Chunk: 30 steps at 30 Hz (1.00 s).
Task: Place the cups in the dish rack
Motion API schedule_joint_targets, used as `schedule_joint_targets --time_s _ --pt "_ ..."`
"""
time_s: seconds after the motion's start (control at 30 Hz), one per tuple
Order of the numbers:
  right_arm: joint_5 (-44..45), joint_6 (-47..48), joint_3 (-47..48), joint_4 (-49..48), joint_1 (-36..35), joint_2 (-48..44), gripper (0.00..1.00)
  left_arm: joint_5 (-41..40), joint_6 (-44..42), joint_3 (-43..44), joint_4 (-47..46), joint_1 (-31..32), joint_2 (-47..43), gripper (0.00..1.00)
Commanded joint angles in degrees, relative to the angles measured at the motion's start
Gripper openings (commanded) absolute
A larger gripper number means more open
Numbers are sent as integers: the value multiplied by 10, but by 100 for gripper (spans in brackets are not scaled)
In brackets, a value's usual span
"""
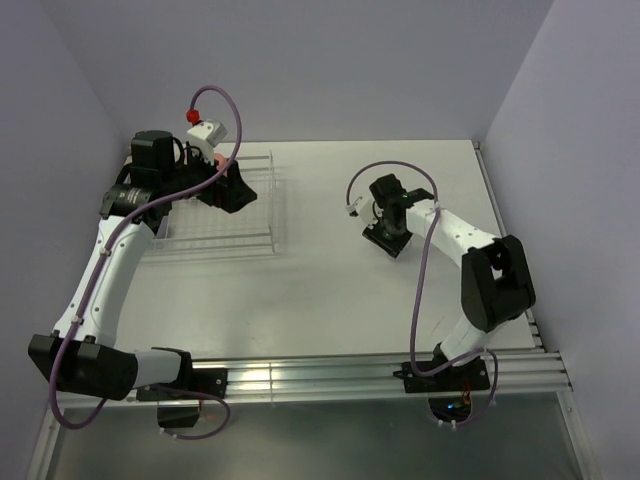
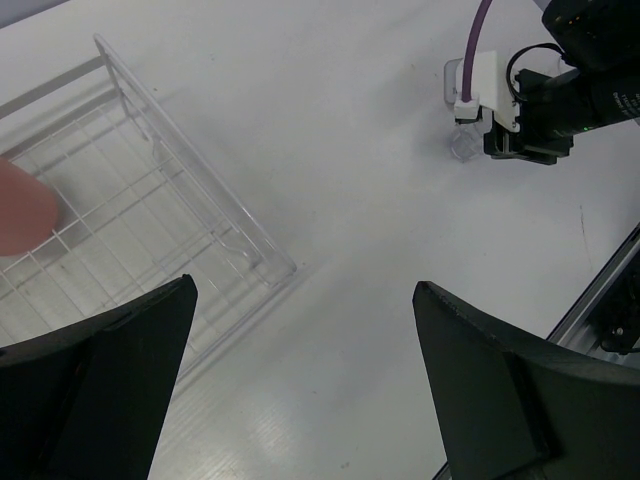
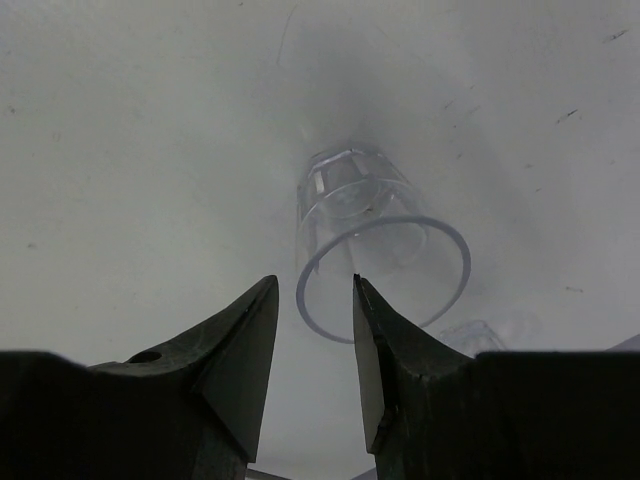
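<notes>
Left gripper (image 2: pixel 305 290): my jaws stand fully wide above the clear, thin-barred rectangular dish rack (image 2: pixel 205 175). A blurred pale pink rounded cup (image 2: pixel 20 210) shows over its bars. Right gripper (image 3: pixel 312 285): my jaws stand narrow, with the tips astride the near rim of a small clear glass (image 3: pixel 385 245) standing upright on the white table (image 3: pixel 120 150). I cannot tell whether they touch it.

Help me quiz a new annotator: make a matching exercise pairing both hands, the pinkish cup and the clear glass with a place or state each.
Column one
1. left hand
2. right hand
3. pinkish cup
4. clear glass

Column two
A. on the table, outside the dish rack
B. in the dish rack
C. fingers wide apart, nothing between them
D. fingers narrowly apart at a rim

Pairs: 1-C, 2-D, 3-B, 4-A
</notes>
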<state>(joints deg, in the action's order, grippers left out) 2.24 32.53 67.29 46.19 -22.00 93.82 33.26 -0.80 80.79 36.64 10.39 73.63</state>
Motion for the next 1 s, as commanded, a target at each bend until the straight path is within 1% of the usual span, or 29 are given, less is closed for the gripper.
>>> schedule_joint_targets --time_s 0.0,0.07,0.17,0.3,0.33,0.37,0.4,0.43,0.47,0.5,0.53,0.57,0.6,0.63,0.67,0.7,0.73,0.77,0.8,0.83,0.87,0.9,0.93,0.97 --pt "22 9 1 -35 -4 16 44 13 3 19 -18 3 -5 99" --pt "26 12 -1 -42 -4 26 44 13 3 18 -16 4 -3 99" --pt "16 10 -1 -43 -5 30 36 13 0 11 -12 5 -5 99" --pt "2 7 -4 -36 -4 25 21 17 3 -15 -30 4 -15 99" --pt "-3 7 -4 -31 -4 18 6 22 3 -29 -34 4 -19 98" --pt "-19 -2 2 -29 -2 12 0 40 24 -36 -44 5 -22 97" --pt "-45 -8 11 -22 1 5 0 50 32 -45 -53 5 -26 96" --pt "-77 -16 28 10 6 -10 0 61 36 -65 -62 5 -38 97" --pt "-117 -33 76 26 22 -20 0 94 38 -77 -88 5 -46 97" --pt "-221 -41 102 41 34 -29 0 114 49 -91 -109 4 -69 99" --pt "-278 -50 133 61 48 -46 0 134 60 -122 -133 4 -82 99" --pt "-337 -75 197 67 63 -50 0 155 75 -140 -203 4 -95 99" --pt "-464 -93 228 71 94 -51 0 194 130 -158 -249 4 -123 99" --pt "-526 -113 253 59 108 -50 0 209 172 -198 -302 4 -133 99" --pt "-578 -190 280 36 120 -50 0 220 216 -222 -360 4 -143 99" --pt "-650 -247 278 -50 131 -53 0 230 308 -241 -473 4 -153 99" --pt "-676 -305 269 -114 133 -65 0 227 352 -271 -517 4 -154 99" --pt "-695 -476 212 -197 133 -79 0 224 393 -281 -554 4 -154 99" --pt "-709 -594 165 -453 133 -97 0 212 469 -295 -612 4 -147 99" --pt "-703 -711 106 -619 133 -135 0 205 508 -301 -639 4 -141 99" --pt "-685 -923 8 -756 133 -145 0 201 586 -306 -667 4 -135 99" --pt "-666 -992 -15 -906 133 -145 0 188 625 -316 -724 4 -120 99" --pt "-647 -1036 -29 -944 125 -138 0 181 670 -320 -752 4 -111 99" --pt "-643 -1125 -35 -984 121 -128 0 174 759 -325 -783 5 -102 99"
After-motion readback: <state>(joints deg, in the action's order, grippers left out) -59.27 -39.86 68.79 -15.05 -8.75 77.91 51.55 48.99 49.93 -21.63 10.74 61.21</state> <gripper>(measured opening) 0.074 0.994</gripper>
